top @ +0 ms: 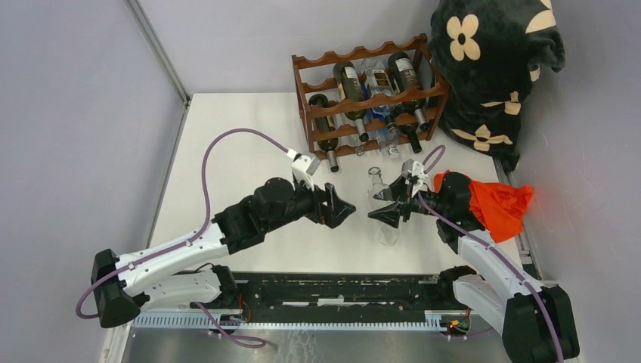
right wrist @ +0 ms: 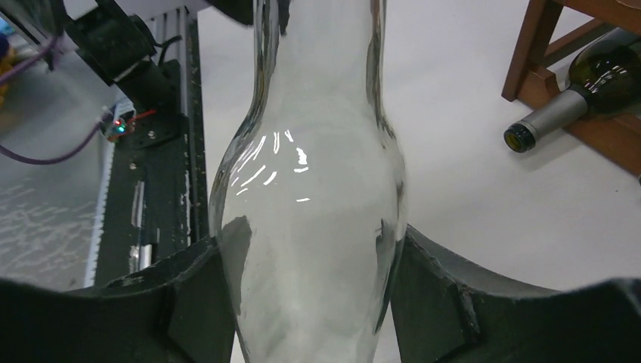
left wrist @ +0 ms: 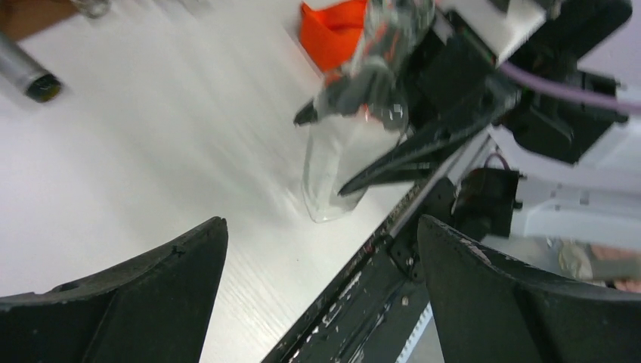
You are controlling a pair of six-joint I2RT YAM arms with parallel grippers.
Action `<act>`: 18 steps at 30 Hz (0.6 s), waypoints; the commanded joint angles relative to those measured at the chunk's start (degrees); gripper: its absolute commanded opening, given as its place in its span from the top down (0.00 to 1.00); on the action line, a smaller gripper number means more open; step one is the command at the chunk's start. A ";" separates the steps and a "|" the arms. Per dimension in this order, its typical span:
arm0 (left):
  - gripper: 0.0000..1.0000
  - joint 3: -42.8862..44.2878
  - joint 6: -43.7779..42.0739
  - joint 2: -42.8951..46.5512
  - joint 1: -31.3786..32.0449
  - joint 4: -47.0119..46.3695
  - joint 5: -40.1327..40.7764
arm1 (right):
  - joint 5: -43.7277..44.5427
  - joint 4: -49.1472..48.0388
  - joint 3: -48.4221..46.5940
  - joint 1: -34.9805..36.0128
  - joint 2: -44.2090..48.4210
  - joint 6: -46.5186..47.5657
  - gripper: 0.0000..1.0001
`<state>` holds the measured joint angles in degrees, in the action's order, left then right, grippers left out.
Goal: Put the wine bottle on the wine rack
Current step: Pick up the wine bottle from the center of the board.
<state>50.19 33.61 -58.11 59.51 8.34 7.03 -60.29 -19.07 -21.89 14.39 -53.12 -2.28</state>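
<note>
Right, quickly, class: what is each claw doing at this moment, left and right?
Left claw: open, holding nothing.
Right claw: closed on the clear glass bottle.

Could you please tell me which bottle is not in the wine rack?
The clear glass bottle clamped in the right gripper; the other bottles all lie in the wine rack.

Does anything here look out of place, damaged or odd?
Yes. An orange cloth lies on the table beneath the right arm, an odd place for loose fabric. Nothing looks spilled or broken.
</note>
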 commanded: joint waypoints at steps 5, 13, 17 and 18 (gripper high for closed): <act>0.00 -11.69 -6.52 -1.06 0.34 -26.14 -17.05 | -8.69 -18.66 -1.86 -2.42 -2.47 -22.19 1.00; 0.00 -17.67 -8.09 2.64 2.41 -38.06 -8.34 | -6.76 -18.00 -7.02 -2.64 -2.87 -35.18 1.00; 0.00 -18.82 -8.26 7.76 2.46 -39.04 -1.71 | -4.51 -32.44 -3.54 -2.91 -2.87 -50.22 1.00; 0.00 -18.56 -7.33 8.44 2.41 -37.79 0.16 | -3.81 -34.74 -2.60 -2.98 -2.86 -52.08 1.00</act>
<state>31.16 28.47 -54.19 61.76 -22.90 -1.26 -66.46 -37.01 -25.32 11.81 -56.97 -38.72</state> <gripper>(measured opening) 0.996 0.669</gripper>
